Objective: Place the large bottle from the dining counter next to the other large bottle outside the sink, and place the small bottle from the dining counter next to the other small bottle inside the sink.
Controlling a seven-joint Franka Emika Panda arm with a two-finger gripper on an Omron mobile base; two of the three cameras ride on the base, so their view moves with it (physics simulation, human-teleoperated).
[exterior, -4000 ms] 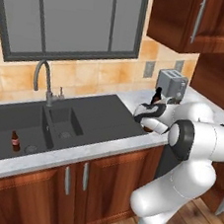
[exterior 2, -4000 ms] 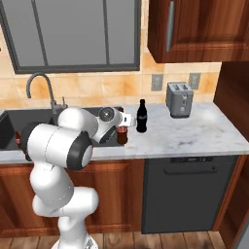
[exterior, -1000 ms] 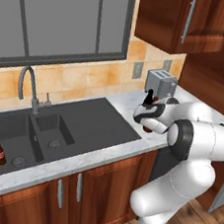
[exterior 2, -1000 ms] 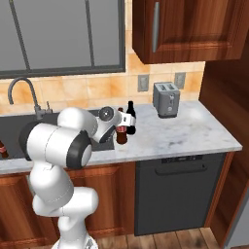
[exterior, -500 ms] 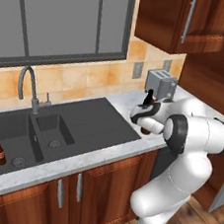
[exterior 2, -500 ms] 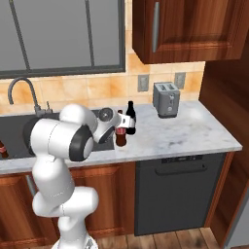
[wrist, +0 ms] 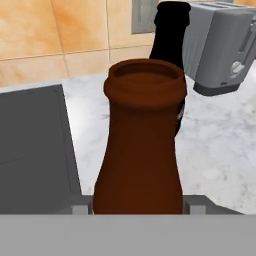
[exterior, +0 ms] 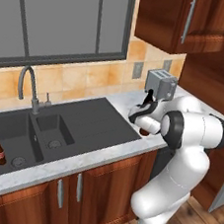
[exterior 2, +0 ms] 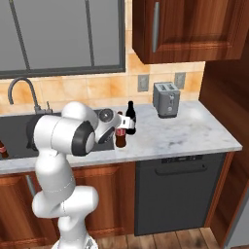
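Note:
My gripper is shut on the large bottle, a brown bottle with a red label, held upright over the marble worktop to the right of the sink. From the hand view the large bottle fills the middle, with a finger at each side of its body. The other large bottle, glossy black, stands just behind it and slightly right, close but apart. The other small bottle stands inside the sink, in its left basin. The dining counter and the small bottle from it are out of view.
A grey toaster stands on the worktop against the tiled wall, right of the bottles. A curved chrome tap rises behind the sink. Wooden wall cabinets hang above the worktop. Bare marble stretches to the right.
Since four seconds ago the base has turned a little to the right, so the whole scene slid left. Over the last second the arm's elbow shifted slightly; the held bottle stayed beside the black one.

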